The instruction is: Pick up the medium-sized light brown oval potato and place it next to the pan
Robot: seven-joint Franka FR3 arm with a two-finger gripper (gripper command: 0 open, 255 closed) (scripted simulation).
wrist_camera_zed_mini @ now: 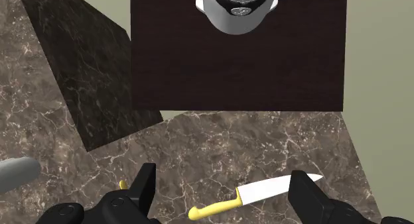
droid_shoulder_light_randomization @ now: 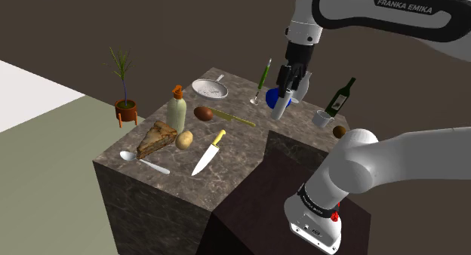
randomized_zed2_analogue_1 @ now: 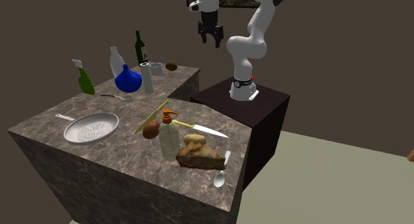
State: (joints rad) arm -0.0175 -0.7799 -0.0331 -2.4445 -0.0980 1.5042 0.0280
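High above the counter (droid_shoulder_light_randomization: 230,161), the gripper (droid_shoulder_light_randomization: 284,87) hung spread-fingered and empty because the potato (droid_shoulder_light_randomization: 183,139) lay ungrasped, well apart from the pan (droid_shoulder_light_randomization: 209,87).

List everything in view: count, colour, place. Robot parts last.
counter: one, marbled, beside stand
pan: one, silver, counter
light potato: one, tan, between bread and knife
dark potato: one, reddish brown, beside pump bottle
lump: one, brown, by mug
pump bottle: one, pale, counter
bread: one, brown, by spoon
spoon: one, silver, counter corner
knife: one, yellow-handled, beside light potato
second knife: one, olive, near dark potato
spray bottle: one, green, by vase
vase: one, blue, counter
jug: one, white, beside vase
wine bottle: one, dark green, by mug
mug: one, grey, counter
potted plant: one, green, floor
stand: one, dark brown, under arm
arm: one, white
tool: one, black, open, above counter
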